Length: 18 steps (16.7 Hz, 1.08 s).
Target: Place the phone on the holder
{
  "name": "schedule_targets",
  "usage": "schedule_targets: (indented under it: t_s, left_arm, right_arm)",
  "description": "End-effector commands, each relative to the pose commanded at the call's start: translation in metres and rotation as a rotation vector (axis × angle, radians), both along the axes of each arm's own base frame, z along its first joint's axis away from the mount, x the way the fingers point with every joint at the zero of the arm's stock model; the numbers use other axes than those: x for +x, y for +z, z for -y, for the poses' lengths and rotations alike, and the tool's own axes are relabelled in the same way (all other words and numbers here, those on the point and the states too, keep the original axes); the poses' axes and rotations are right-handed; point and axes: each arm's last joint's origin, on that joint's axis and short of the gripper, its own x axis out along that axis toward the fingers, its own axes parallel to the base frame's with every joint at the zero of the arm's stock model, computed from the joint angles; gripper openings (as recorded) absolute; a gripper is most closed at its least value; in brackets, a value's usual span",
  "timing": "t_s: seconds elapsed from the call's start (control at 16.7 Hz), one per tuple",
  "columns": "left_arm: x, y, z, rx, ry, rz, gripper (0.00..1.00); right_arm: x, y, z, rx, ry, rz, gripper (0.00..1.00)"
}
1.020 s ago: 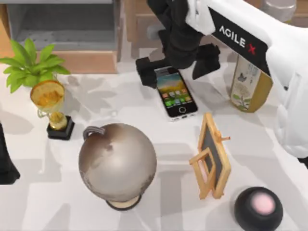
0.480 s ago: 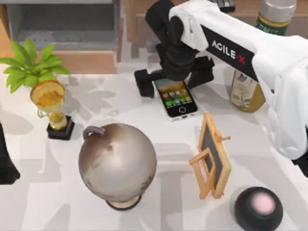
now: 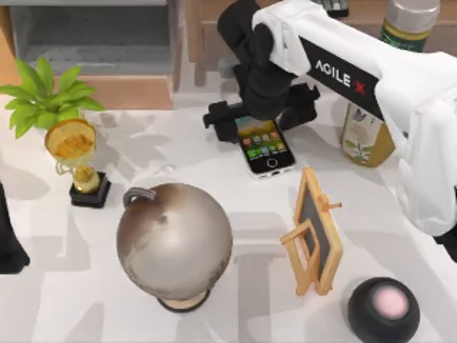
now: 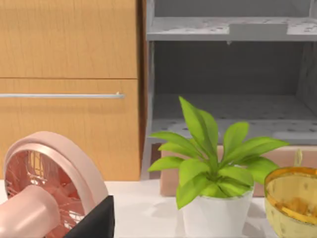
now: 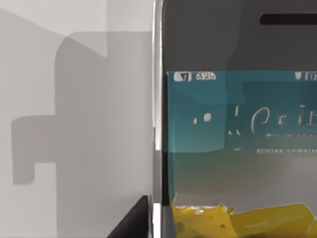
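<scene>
Change: right gripper (image 3: 260, 114) lower than a second ago and drawn in around the far end of the phone (image 3: 268, 146); fingers, spread wide half a second back, now closer to the phone's edges.
Meaning for the task: grasp under way, probably closing on the top end; phone not yet lifted, holder (image 3: 314, 232) untouched.
Right gripper state: narrowed over the phone's top end, fingers flanking it; contact with the rim not confirmable from above, so not safely called gripping.
Phone location: flat on the white table (image 3: 71, 286), far middle, screen up, home button toward the holder; well apart from it.
Right wrist view: phone's upper face (image 5: 237, 124) very close, silver rim (image 5: 157, 99) running beside bare table.
Phone material: slim, glossy glass face, thin hard rim; likely slippery, little thickness to pinch.
Holder: small wooden easel, dark board in a pale frame, front ledge, tilted back.
Surroundings: smooth round globe (image 3: 175, 239), gold trophy (image 3: 71, 150), leafy plant (image 3: 43, 93), carton (image 3: 368, 132), black ball (image 3: 384, 309).
Left arm: parked at the table's left edge, wrist camera facing plant (image 4: 213, 168) and pink fan (image 4: 44, 188).
</scene>
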Motion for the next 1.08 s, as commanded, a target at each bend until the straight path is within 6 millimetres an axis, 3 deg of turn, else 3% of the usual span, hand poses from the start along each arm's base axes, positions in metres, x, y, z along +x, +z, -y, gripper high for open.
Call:
schedule_targets:
  t_s: [0.3,0.78,0.84,1.08]
  left_arm:
    - [0.0,0.0,0.0,0.0,0.0,0.0,1.0]
    - [0.0,0.0,0.0,0.0,0.0,0.0,1.0]
    - [0.0,0.0,0.0,0.0,0.0,0.0,1.0]
    - [0.0,0.0,0.0,0.0,0.0,0.0,1.0]
  right_arm:
    - [0.0,0.0,0.0,0.0,0.0,0.0,0.02]
    - [0.0,0.0,0.0,0.0,0.0,0.0,0.0]
    - [-0.003,0.02,0.001,-0.005,0.0,0.021,0.0]
    - [-0.003,0.028,0.002,-0.008,-0.003,0.018,0.0]
